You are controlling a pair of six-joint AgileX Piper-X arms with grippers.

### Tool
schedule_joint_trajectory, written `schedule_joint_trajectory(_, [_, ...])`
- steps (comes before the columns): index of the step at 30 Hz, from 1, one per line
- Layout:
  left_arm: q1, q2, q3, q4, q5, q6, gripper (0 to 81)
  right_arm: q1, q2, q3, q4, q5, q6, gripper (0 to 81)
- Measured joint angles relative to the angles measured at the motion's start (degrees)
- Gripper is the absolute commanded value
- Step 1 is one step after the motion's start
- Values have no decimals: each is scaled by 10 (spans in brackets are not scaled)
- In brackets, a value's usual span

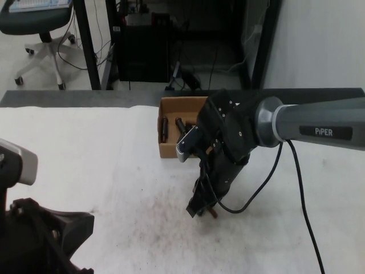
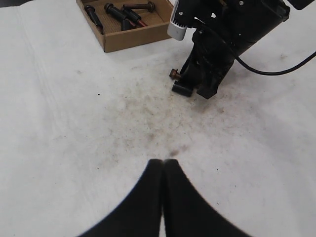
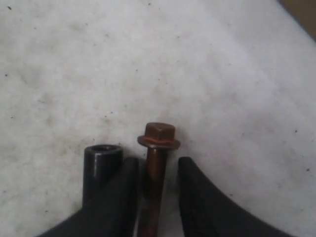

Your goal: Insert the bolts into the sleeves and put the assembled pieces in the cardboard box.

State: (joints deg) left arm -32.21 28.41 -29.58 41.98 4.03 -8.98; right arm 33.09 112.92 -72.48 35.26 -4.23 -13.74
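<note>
The right gripper (image 3: 157,165) was down on the white-covered bench (image 1: 85,160), just on the near side of the cardboard box (image 2: 136,39), which sat at the bench's far edge about midway along it. Its jaws were released and stood one on each side of the shank of a rusty bolt (image 3: 154,182). A sliver of cloth showed between the bolt and one finger, so nothing was clamped yet. By my reading they were set there so that closing would take the bolt just behind its flanged head. A dark sleeve (image 3: 101,165) lay alongside the bolt, outside the jaws and against the outer face of one finger, with its open mouth at the same end as the bolt's head. Lying that close, it looked liable to be nudged when the fingers closed. The left gripper (image 2: 163,165) hung over bare cloth towards the bench's near edge, well apart from the work. Its jaws were clenched on nothing, which I took for waiting out of the way. By count, one loose bolt and one loose sleeve lay on the bench. Inside the box were at least three assembled pieces (image 2: 118,12), perhaps a fourth, though they overlapped too much to be sure. That left this pair as the one in hand.
</note>
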Motion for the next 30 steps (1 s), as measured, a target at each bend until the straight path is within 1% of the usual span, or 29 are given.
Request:
schedule_joint_trajectory(8, [0,0,0,0,0,0,3,0,2,0,-20,0,0,270])
schedule_joint_trajectory(10, [0,0,0,0,0,0,3,0,3,0,-26,0,0,255])
schedule_joint_trajectory(15, [0,0,0,0,0,0,3,1,3,0,-30,0,0,170])
schedule_joint_trajectory(18, [0,0,0,0,0,0,3,1,3,0,-32,0,0,84])
schedule_joint_trajectory(20, [0,0,0,0,0,0,3,1,3,0,-33,0,0,8])
schedule_joint_trajectory(26, [0,0,0,0,0,0,3,1,3,-2,-30,0,0,8])
schedule_joint_trajectory(30, [0,0,0,0,0,0,3,3,0,-28,32,0,0,8])
